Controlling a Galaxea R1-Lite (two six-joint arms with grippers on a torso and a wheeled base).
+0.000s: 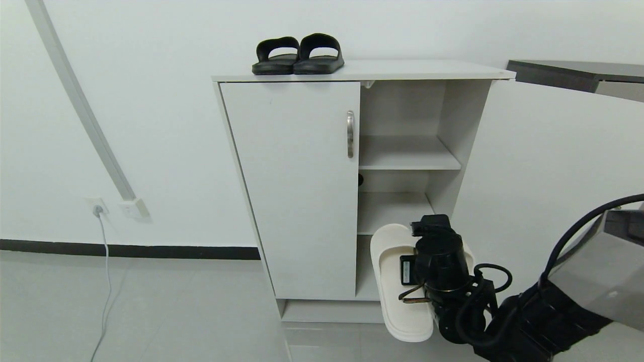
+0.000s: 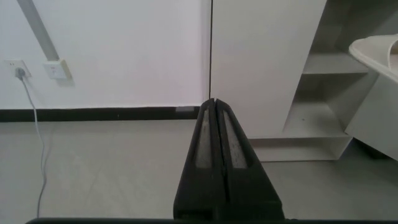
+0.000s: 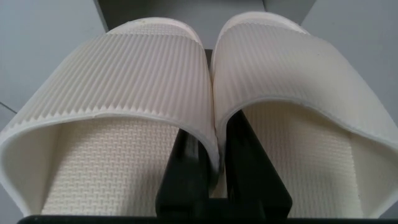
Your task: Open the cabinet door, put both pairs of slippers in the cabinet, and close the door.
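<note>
Head view: the tall white two-door cabinet (image 1: pixel 292 201) has its right-hand door (image 1: pixel 543 176) swung open, so the shelves (image 1: pixel 402 153) are showing; the pair of black rubber slide slippers (image 1: pixel 298 56) sits on the cabinet top, over the shut left door; the right pincer (image 1: pixel 430 229) holds the pair of white ribbed foam slippers (image 1: pixel 397 286) just in front of the lowest opening, toes pointing in. Left wrist view: the left pincer (image 2: pixel 214 109) is clenched on nothing, hanging low over the grey floor (image 2: pixel 112 168) beside the cabinet. Right wrist view: the right pincer (image 3: pixel 214 165) is clamped on the two inner edges where the white pair meet, so both shoes ride as one. My guess is they're light and squishy, so the outer sides can sag or twist; the pinched middle seam looks like the right hold, and the black ones probably want the same grip.
</note>
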